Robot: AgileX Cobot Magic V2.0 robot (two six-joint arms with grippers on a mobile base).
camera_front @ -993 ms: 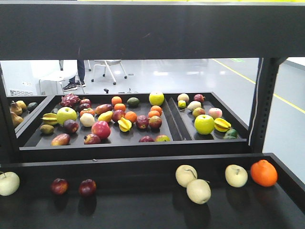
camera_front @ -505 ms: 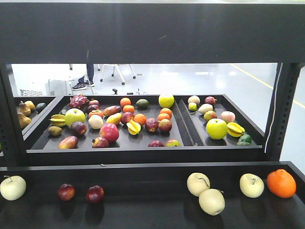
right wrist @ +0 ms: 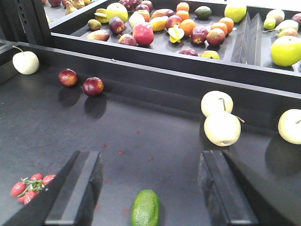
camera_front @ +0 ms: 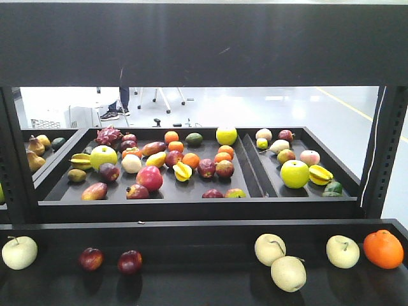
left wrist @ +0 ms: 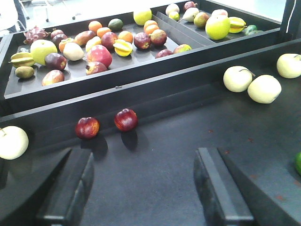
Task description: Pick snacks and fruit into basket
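A bumpy green avocado-like fruit (right wrist: 146, 208) lies on the dark shelf floor, between the open fingers of my right gripper (right wrist: 148, 157) and nearer the camera than their tips. A small cluster of red oblong fruit (right wrist: 29, 185) lies just outside the gripper's left finger (right wrist: 77, 190). My left gripper (left wrist: 142, 153) is open over bare shelf floor, with two red apples (left wrist: 107, 124) a little beyond it. A sliver of green (left wrist: 298, 163) shows at the right edge of the left wrist view. The snacks and the basket are out of view.
Pale apples (camera_front: 279, 261) and an orange (camera_front: 383, 248) lie on the right of the near shelf (camera_front: 191, 287). One pale apple (camera_front: 19, 252) and red apples (camera_front: 110, 260) lie on the left. A raised tray (camera_front: 191, 209) of mixed fruit stands behind. Shelf posts (camera_front: 389, 146) and a beam overhead frame the opening.
The front view has shifted: the shelf and fruit now sit further right and lower in the frame. The fruit keep their places on the shelf.
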